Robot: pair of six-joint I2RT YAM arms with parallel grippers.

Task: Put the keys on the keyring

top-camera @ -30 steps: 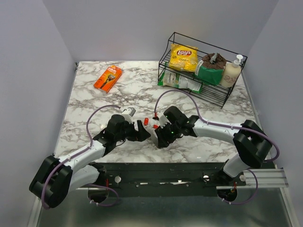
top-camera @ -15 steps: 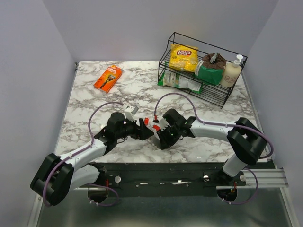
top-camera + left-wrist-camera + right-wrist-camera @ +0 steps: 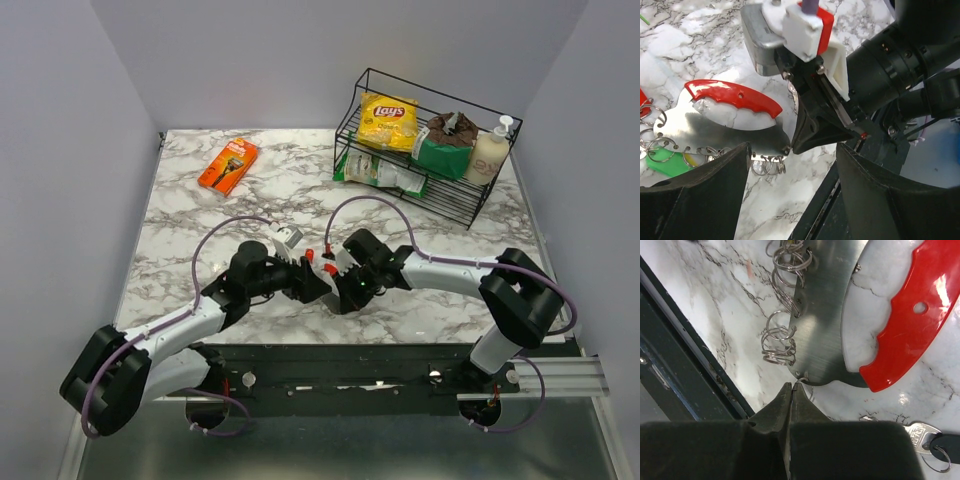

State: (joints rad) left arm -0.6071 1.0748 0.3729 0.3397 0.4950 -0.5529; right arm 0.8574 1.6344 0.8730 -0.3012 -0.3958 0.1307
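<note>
Marble table (image 3: 300,195), wire rack (image 3: 458,208), razor pack (image 3: 228,165) beyond keyring (image 3: 735,127)

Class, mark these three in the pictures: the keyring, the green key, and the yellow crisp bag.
keyring (image 3: 735,97), left wrist view, on its curved red side.
green key (image 3: 659,163), left wrist view, on its plastic head.
yellow crisp bag (image 3: 389,120), top external view, on its front.
</note>
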